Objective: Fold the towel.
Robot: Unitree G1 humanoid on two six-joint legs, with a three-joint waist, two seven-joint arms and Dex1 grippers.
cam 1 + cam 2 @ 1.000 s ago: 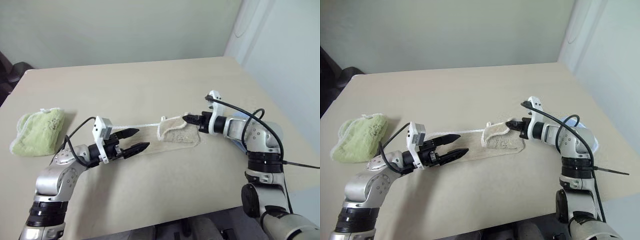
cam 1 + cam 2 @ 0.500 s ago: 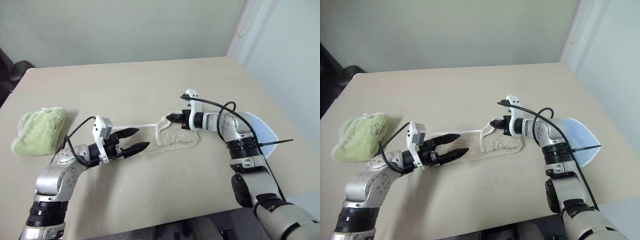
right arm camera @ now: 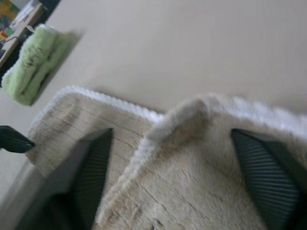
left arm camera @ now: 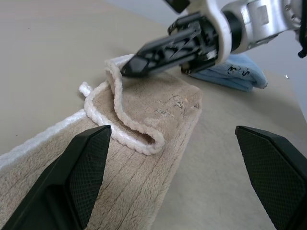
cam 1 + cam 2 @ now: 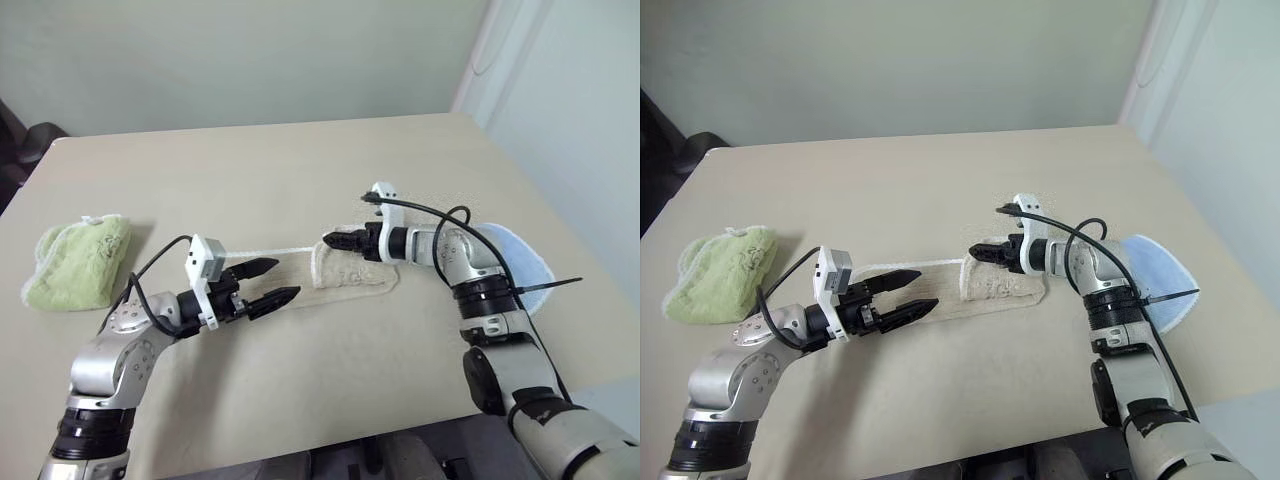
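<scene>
Green towel (image 5: 75,262) far left of the towel (image 5: 345,275), blue towel (image 5: 515,262) right.

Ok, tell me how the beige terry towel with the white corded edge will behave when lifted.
The beige terry towel with white corded edging is probably floppy: its folded end lies slumped and rumpled. It likely sags from whichever corner is pinched. The nubby pile probably grips rather than slips.

Silver-grey metal arms with black joint bands; white plastic wrist mounts; left gripper (image 5: 270,283) and right gripper (image 5: 335,241) each have two black tapered fingers with cross-hatched pads; loose black cables loop along both forearms.
</scene>
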